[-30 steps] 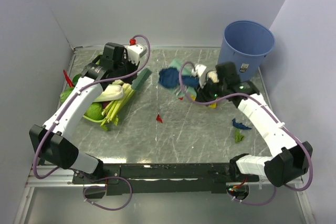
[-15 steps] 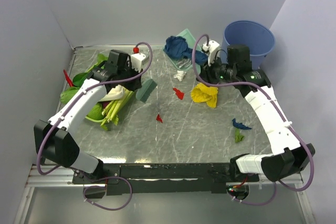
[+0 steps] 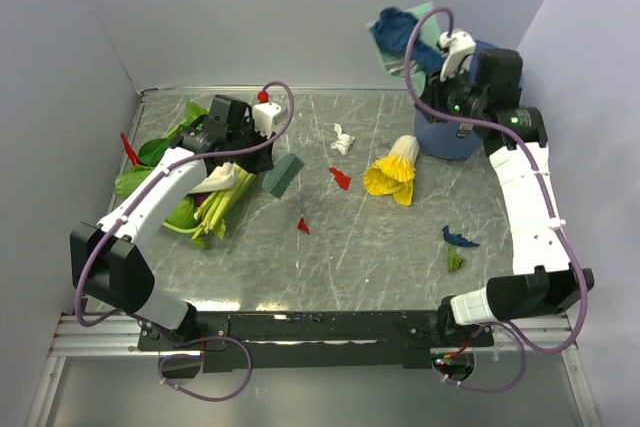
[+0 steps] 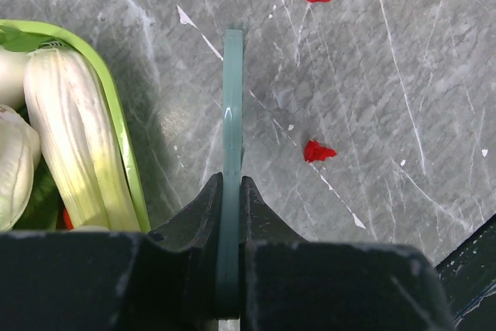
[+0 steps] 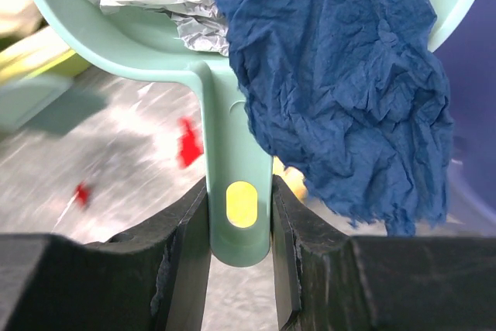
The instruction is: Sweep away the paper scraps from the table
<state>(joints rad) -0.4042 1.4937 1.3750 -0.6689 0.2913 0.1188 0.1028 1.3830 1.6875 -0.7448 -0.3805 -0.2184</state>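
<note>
Seen from above, the right end effector (image 3: 440,59) holds a dustpan (image 3: 396,59) raised over the far-left rim of the blue bin (image 3: 447,139), close to the back wall. Loose paper scraps (image 3: 340,179) lie left of the bin and nearer the arms, on the open marble table (image 3: 400,237).

Left wrist: the left end effector (image 4: 231,191) is clamped on a thin scraper (image 4: 232,98), with a red scrap (image 4: 318,150) beside it.

Right wrist: the right end effector (image 5: 240,191) is closed tight on the dustpan (image 5: 116,32) handle. The pan carries blue paper (image 5: 341,75).
</note>
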